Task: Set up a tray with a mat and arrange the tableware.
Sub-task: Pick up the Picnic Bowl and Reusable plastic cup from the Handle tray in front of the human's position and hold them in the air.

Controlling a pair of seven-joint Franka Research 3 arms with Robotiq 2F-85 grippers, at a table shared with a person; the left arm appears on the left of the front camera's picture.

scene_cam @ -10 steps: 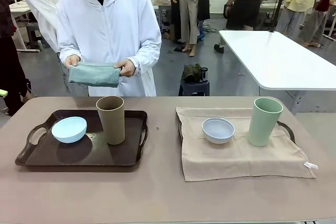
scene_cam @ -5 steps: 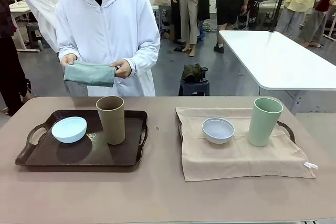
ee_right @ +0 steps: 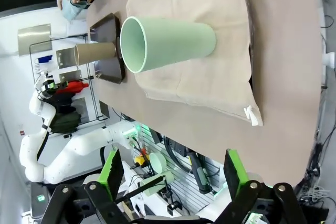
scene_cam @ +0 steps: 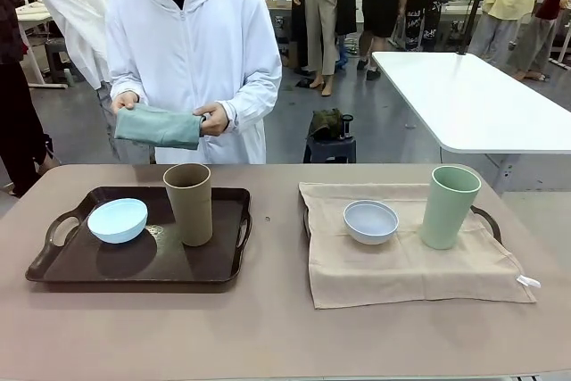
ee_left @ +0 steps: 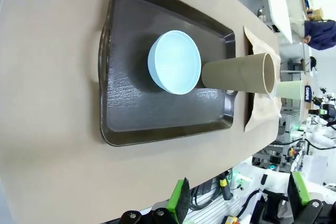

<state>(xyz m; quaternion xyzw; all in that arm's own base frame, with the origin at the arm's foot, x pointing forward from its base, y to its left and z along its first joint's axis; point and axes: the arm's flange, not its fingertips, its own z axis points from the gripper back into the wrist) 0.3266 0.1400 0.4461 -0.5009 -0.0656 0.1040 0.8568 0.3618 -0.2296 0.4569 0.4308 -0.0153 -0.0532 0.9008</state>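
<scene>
- A small round pale blue matte bowl (scene_cam: 117, 219) and a tall tan-brown matte tumbler (scene_cam: 189, 204) stand apart in a dark brown rectangular tray with cut-out handles (scene_cam: 62, 267) on the left half of the table. The bowl sits toward the tray's left, and the tumbler stands upright at its far right.
- On the right half, a small round greyish white bowl (scene_cam: 370, 221) and a tall light green matte tumbler (scene_cam: 450, 207) stand on a beige cloth mat (scene_cam: 401, 269). The bowl is to the left, the tumbler upright to the right, and the two do not touch.
- The mat lies spread over a second dark tray (scene_cam: 487, 218), whose handles show at the mat's left and right edges. A small white tag (scene_cam: 528, 282) sticks out at the mat's near right corner.
- Both trays rest on a grey-brown tabletop (scene_cam: 268, 336).
- At the far side a person in a white hooded jacket (scene_cam: 192, 42) holds a folded grey-green cloth (scene_cam: 159, 127) in both hands, above the table's far edge.
- The left gripper (ee_left: 240, 198) hangs clear of the brown tray, its green-padded fingers spread apart and empty.
- The right gripper (ee_right: 173, 177) hangs clear of the mat near the green tumbler, its fingers likewise spread wide with nothing between them.
</scene>
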